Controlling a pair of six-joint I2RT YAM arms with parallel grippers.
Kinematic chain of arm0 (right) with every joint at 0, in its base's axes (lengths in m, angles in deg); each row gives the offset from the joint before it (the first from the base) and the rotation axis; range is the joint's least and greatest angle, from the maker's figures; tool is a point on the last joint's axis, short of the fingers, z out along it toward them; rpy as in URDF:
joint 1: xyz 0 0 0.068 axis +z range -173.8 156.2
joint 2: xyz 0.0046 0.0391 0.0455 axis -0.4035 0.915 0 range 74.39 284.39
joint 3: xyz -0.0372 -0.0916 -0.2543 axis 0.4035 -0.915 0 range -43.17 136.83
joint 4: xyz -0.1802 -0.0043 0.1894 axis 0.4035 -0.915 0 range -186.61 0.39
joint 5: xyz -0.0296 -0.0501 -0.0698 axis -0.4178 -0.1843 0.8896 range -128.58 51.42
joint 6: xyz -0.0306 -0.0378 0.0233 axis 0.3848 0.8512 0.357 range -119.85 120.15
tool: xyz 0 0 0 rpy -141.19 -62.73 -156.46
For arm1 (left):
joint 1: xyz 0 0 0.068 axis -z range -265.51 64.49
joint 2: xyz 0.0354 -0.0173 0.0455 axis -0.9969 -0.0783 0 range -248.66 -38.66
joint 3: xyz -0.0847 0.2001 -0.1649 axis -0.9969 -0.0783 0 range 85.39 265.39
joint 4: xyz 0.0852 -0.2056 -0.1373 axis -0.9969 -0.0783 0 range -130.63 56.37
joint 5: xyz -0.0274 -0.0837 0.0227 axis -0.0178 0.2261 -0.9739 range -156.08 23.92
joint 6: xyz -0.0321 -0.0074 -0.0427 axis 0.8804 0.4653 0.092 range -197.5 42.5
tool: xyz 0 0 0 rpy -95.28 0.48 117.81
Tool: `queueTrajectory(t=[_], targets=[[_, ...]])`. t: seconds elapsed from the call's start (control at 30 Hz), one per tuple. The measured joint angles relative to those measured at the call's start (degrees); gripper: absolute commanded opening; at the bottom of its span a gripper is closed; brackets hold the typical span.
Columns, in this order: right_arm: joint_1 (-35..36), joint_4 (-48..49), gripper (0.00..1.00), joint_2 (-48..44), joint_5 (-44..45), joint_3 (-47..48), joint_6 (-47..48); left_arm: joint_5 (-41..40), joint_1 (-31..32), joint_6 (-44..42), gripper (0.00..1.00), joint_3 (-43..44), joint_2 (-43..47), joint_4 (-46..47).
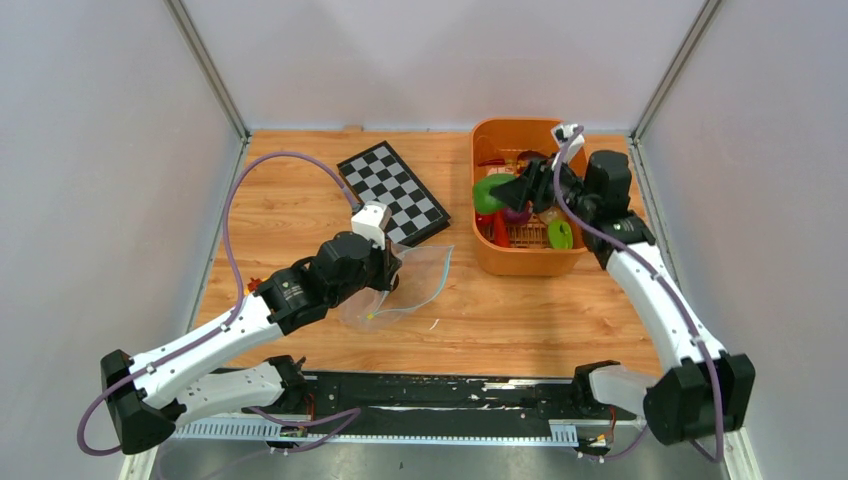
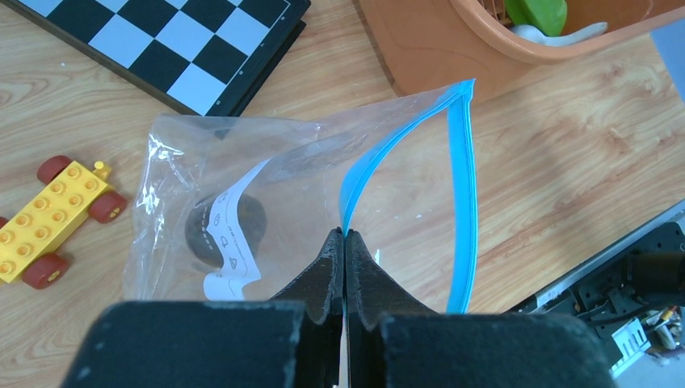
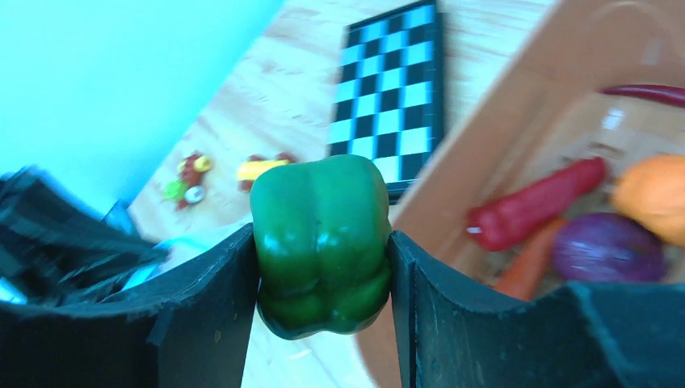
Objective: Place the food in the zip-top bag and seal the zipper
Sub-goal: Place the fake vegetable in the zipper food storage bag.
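Green glossy plastic toy pepper (image 3: 321, 234) clamped in right gripper (image 3: 323, 263), above orange plastic basket (image 1: 492, 256) left rim. Left gripper (image 2: 345, 237) pinched on light-blue zipper strip (image 2: 462, 202), clear zip-top bag (image 2: 194, 153).

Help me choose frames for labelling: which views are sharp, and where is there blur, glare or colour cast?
Top external: sharp, evenly lit, soft shadows. Left wrist: crisp, with white glare on the crinkled zip-top bag. Right wrist: green pepper fairly sharp, chessboard and orange basket behind it blurred, wall tinted cyan.

Folded checkerboard (image 1: 393, 193), orange basket (image 1: 525, 263) and yellow toy car (image 2: 56, 222) on a wooden table (image 1: 290, 200).
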Motion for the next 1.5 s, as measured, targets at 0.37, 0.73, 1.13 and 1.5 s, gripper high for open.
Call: queueTrajectory(t=[0.37,0.73,1.13,1.5], targets=[[7.85,7.23,0.35,-8.46,-11.80,-9.16,-1.27,1.03,0.00,0.35,0.00,0.00,-0.22,0.48],[21.59,-0.35,0.37,-6.99,-13.31,-6.51,10.86,1.77,0.00,1.11,0.00,0.00,-0.22,0.85],[28.59,-7.52,0.44,1.84,-1.86,-0.66,17.57,2.23,0.00,1.36,0.00,0.00,0.94,2.05],[31.74,-8.31,0.69,3.54,-1.09,1.51,19.67,-0.44,0.00,2.08,0.00,-0.11,4.55,3.78]])
